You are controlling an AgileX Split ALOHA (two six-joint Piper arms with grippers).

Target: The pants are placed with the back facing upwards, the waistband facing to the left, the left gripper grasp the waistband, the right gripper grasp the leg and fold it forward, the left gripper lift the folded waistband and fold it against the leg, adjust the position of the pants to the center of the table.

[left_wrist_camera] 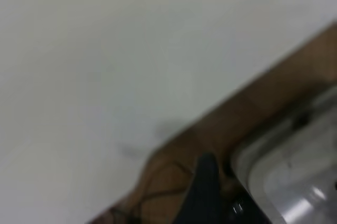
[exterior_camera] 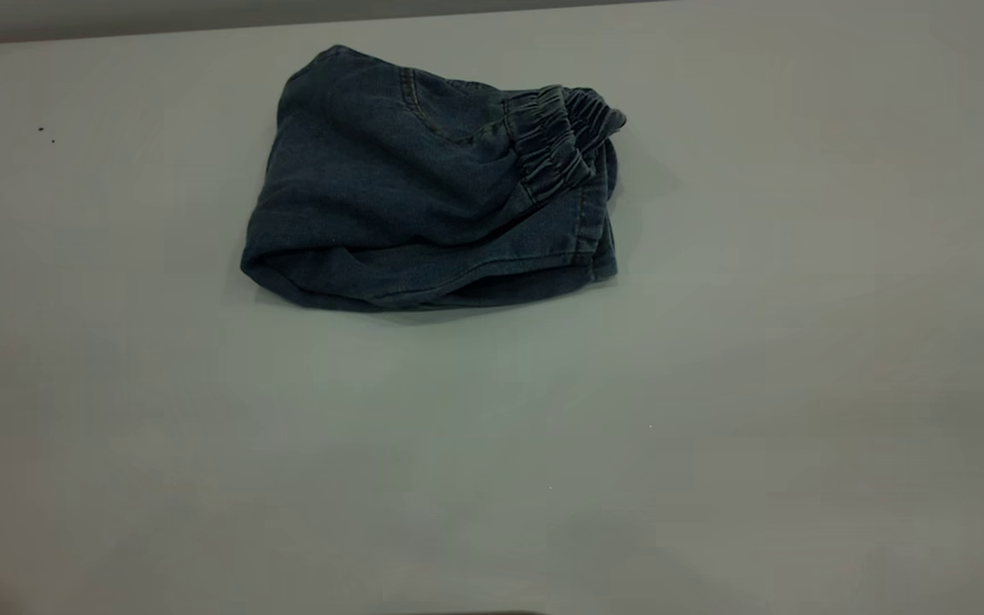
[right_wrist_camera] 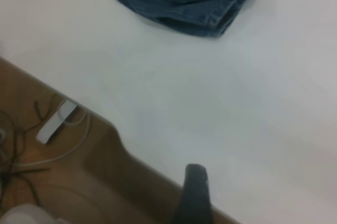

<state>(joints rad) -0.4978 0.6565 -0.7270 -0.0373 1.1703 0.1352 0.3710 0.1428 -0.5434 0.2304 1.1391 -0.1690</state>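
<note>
On table [exterior_camera: 799, 359], far-centre, pants [exterior_camera: 424, 196] lie folded, waistband [exterior_camera: 565, 137] on top toward right. Left gripper [left_wrist_camera: 202, 192] & right gripper [right_wrist_camera: 194, 195] pulled off near table edge; finger spread: can't tell.

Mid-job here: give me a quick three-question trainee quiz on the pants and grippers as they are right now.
1. True or false: the pants lie folded on the table.
2. Exterior view: which side of the bundle shows the waistband? A left, B right, C near edge.
3. Fill in: neither gripper touches the ____.

Key: 1 true. 2 B. 3 pants; the left gripper and the right gripper both sit off by the table's edge.
</note>
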